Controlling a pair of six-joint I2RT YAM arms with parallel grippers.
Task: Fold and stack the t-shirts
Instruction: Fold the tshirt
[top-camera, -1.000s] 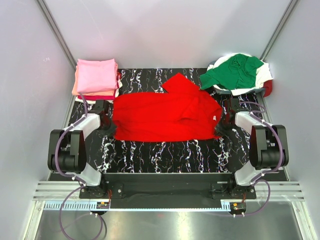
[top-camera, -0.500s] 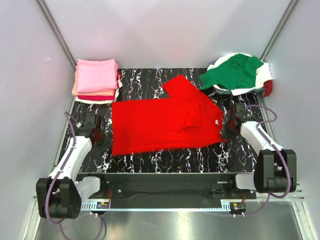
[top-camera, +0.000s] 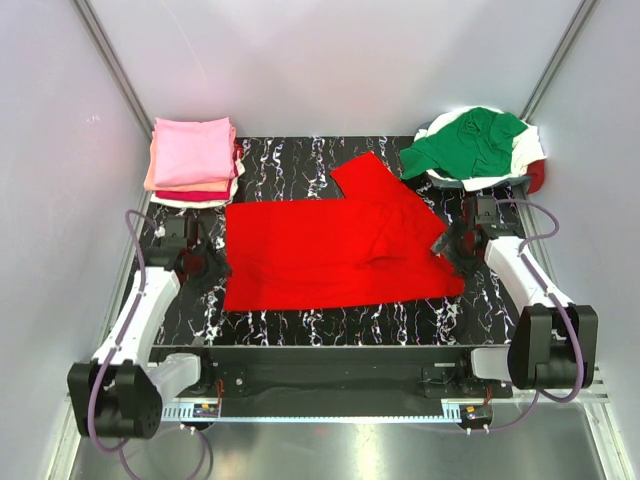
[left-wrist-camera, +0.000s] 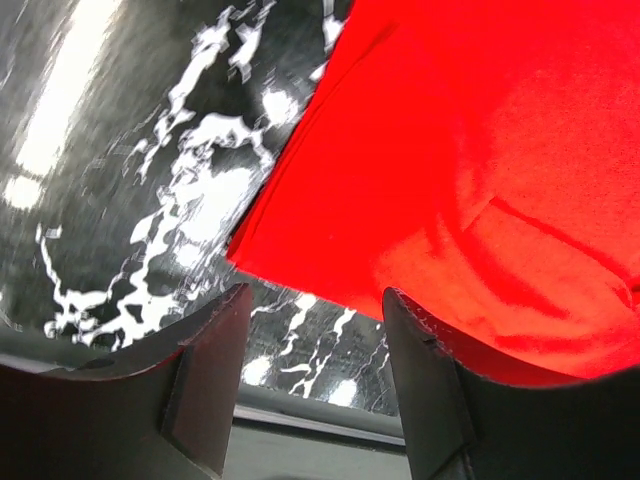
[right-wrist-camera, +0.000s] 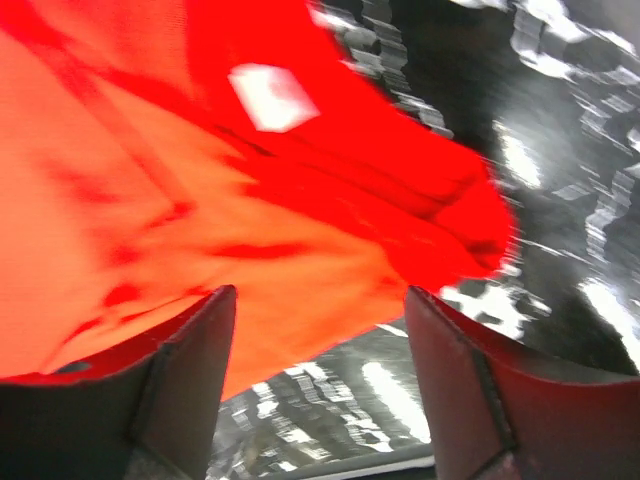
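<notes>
Squarely between left tool (top-camera: 198, 264) and right tool (top-camera: 448, 247): red t-shirt (top-camera: 335, 252), seemingly unheld.

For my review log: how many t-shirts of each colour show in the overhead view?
bright red t-shirt: 1
green t-shirt: 1
pink t-shirt: 1
salmon t-shirt: 1
dark red t-shirts: 2
white t-shirts: 2
total visible: 8

Matt cloth on a glossy marbled table

The bright red t-shirt (top-camera: 340, 245) is soft, matt cloth, lightly creased, with a smooth white label (right-wrist-camera: 272, 97). The table (top-camera: 300, 160) under it is black with white veins, polished and throwing glare. My fingers (left-wrist-camera: 205, 390) look like dull, dark, smooth plastic.
</notes>
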